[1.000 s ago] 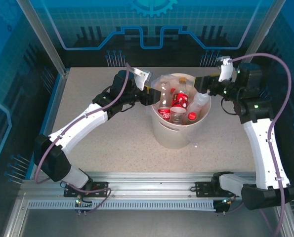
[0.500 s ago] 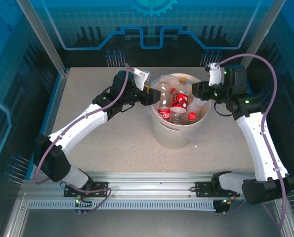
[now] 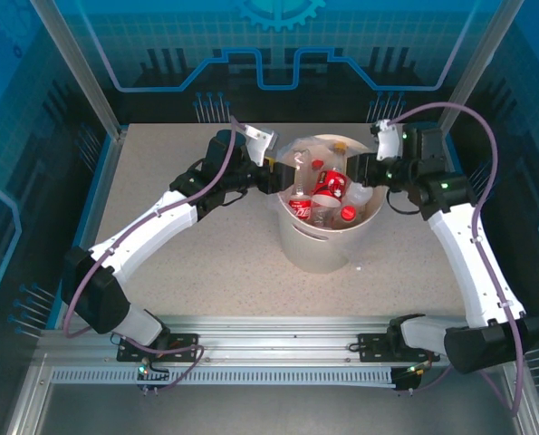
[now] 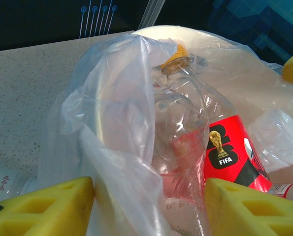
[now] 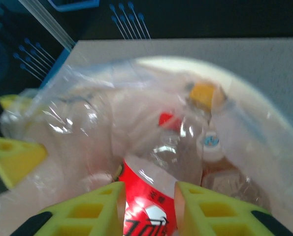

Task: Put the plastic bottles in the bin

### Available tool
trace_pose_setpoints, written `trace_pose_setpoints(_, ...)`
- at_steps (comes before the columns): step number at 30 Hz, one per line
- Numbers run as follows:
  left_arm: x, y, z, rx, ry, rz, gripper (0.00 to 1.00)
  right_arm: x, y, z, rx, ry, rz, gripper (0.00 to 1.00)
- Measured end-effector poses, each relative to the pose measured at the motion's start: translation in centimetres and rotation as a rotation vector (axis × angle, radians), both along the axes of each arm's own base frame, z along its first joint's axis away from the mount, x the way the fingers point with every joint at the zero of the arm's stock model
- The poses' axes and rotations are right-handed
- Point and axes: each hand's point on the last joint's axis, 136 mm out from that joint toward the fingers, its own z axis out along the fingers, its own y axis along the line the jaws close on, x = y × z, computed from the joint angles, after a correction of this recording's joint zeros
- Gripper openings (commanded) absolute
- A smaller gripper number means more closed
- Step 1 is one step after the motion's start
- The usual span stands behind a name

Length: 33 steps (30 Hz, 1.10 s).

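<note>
Hovering over the plastic bottles point(image 3: 327, 190), I see them heaped inside the bin point(image 3: 319, 256), right under and just ahead of both sets of jaws. My right gripper point(image 5: 150, 199) is clenched to a narrow slit and carries nothing. A red-labelled bottle point(image 5: 142, 179) shows below the slit, with an orange-capped one point(image 5: 204, 92) further ahead. My left gripper point(image 4: 147, 199) stands released, jaws wide. A fold of the clear liner point(image 4: 112, 103) and a clear bottle sit in the gap, but I can't see either finger pressing on them. I spot a clear bottle out on the table point(image 3: 206, 249), so I judge the loading is not done. Next I'd lift the right jaws straight up, clear of the heap. The left must back away without snagging the liner. The bin rim and that loose film crowd both jaws ahead. Behind and to the outer side of each, the table lies open.
</note>
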Motion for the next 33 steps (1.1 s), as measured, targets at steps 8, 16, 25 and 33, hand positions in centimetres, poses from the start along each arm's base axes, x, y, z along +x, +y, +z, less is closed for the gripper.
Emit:
trace_pose_setpoints(8, -0.6, -0.2, -0.2, 0.019, 0.003, -0.015, 0.99, 0.1, -0.4, 4.4, -0.013, -0.117, -0.004, 0.51)
trace_pose_setpoints(16, -0.7, 3.7, 4.9, -0.085, -0.066, 0.081, 0.99, 0.8, -0.6, 4.1, -0.009, -0.108, -0.017, 0.55)
trace_pose_setpoints(25, 8.5, 14.6, -0.4, -0.179, 0.227, 0.564, 0.98, 0.5, -2.1, 3.6, -0.014, -0.098, -0.067, 0.58)
trace_pose_setpoints(33, 15.0, 15.5, -14.1, -0.104, 0.572, 0.829, 0.99, -0.4, -4.6, 3.2, -0.026, -0.080, -0.139, 0.73)
